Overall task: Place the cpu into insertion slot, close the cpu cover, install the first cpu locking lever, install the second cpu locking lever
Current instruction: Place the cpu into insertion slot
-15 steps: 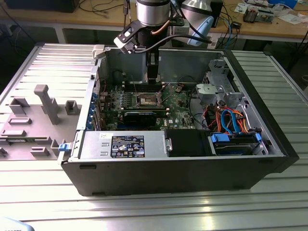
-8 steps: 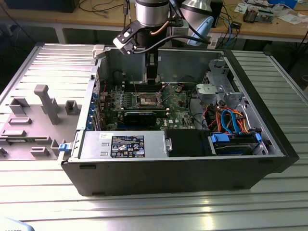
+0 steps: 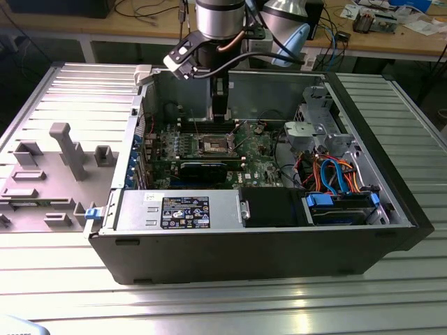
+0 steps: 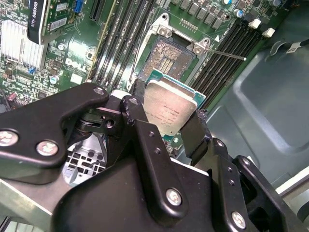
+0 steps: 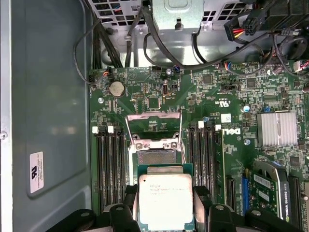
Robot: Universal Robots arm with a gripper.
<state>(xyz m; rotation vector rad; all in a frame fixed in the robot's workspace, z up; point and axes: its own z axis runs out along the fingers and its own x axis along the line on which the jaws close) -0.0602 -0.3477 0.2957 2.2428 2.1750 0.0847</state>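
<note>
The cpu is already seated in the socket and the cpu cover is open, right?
No: the cpu is clamped in the gripper, not seated; the socket is bare, as the first wrist view shows. The cpu cover is open.

- On the ribbed silvery metal bench (image 3: 70, 300), lying on its side with the panel off: large black computer case (image 3: 279, 258).
- Flat inside the case: green motherboard (image 3: 262, 157), with a silvery square insertion slot (image 3: 213, 145) near its middle and a long black graphics card (image 3: 202, 169) just in front of that.
- Reaching down into the case from above: grey-and-black robot arm (image 3: 220, 17), dark pincer (image 3: 220, 120) close over the insertion slot.
- Along the near edge: silver power supply box with a black label (image 3: 178, 209).
- Toward the exterior view's right: blue and orange cables (image 3: 335, 174) beside a silver drive cage (image 3: 318, 125).
- On the exterior view's left, beside the case: grey plastic fixture plate with upright blocks (image 3: 49, 174).
</note>
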